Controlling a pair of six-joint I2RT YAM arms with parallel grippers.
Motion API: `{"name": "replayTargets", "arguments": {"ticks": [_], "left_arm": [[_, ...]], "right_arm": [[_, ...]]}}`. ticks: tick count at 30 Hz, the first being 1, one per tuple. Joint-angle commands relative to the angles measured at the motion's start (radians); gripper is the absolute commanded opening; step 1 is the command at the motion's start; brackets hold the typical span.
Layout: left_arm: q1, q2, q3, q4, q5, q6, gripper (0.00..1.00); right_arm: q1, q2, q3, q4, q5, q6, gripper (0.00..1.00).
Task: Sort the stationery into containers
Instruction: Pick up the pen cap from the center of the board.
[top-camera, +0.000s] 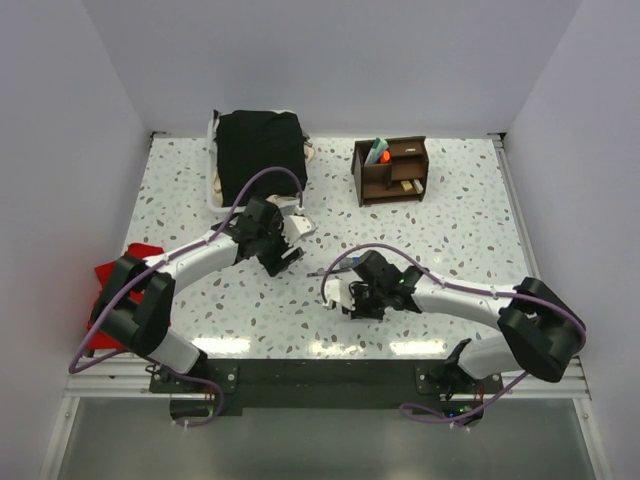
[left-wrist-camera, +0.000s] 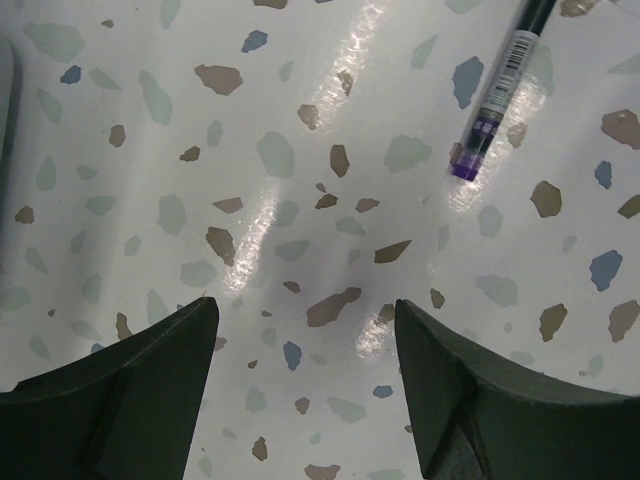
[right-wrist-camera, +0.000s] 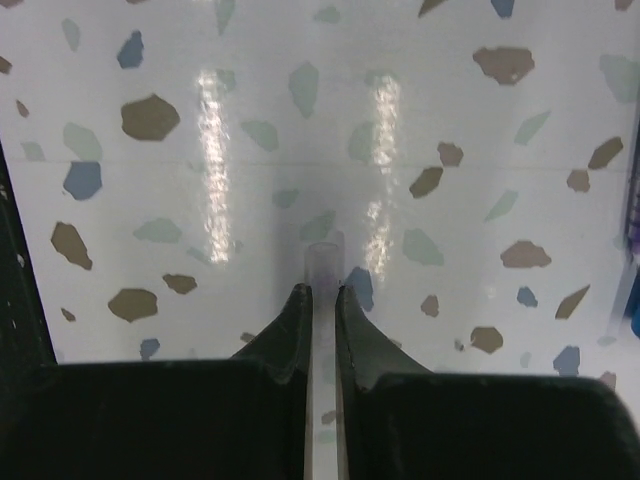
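Pressed almost together, the right jaws pinch a thin pale pen (right-wrist-camera: 322, 262), its blunt end poking out just past the fingertips. That grip sits close to the near edge of the desk (top-camera: 470, 240), about midway along it. I cannot tell whether the pen has left the surface. The left jaws stand spread wide over bare desk with nothing between them. A dark pen with a purple end (left-wrist-camera: 492, 110) lies just ahead of them, off to one side.

I judge the sorting to be partly done. The dark wooden organiser (top-camera: 390, 170) stands toward the far edge, right of the middle. Something orange already stands in a rear compartment beside something pale green. A small tan thing shows in a front compartment, too small to name. At least these two pens are not yet in it.

The desk is glossy white terrazzo flecked with blue, brown and green, streaked with lamp glare. A black cloth (top-camera: 260, 148) lies heaped at the far-left corner and a red cloth (top-camera: 115, 278) hangs at the left edge. Plain pale walls close the desk in on three sides.
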Motion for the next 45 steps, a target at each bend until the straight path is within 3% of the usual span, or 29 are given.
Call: {"name": "replayTargets", "arguments": {"ticks": [1,5,13,23,30,45], "left_arm": [[0.004,-0.049,-0.005,-0.031,0.137,0.138,0.76],[0.001,-0.035,0.041,-0.086,0.258,0.187,0.73],[-0.016,0.135,0.215,-0.26,0.396,0.259,0.62],[-0.06,0.253,0.255,-0.16,0.358,0.178,0.52],[-0.093,0.258,0.219,-0.044,0.31,0.098,0.51],[-0.143,0.291,0.204,0.0,0.292,0.064,0.48]], "right_arm": [[-0.097,-0.083,0.058,-0.173,0.019,-0.075,0.0],[-0.197,-0.12,0.107,-0.255,-0.005,-0.111,0.0],[-0.324,-0.134,0.098,-0.197,-0.021,-0.159,0.0],[-0.43,-0.142,0.108,-0.144,-0.036,-0.131,0.0],[-0.452,-0.162,0.098,-0.129,-0.035,-0.087,0.0],[-0.469,-0.157,0.087,-0.086,-0.029,-0.039,0.0]]}}
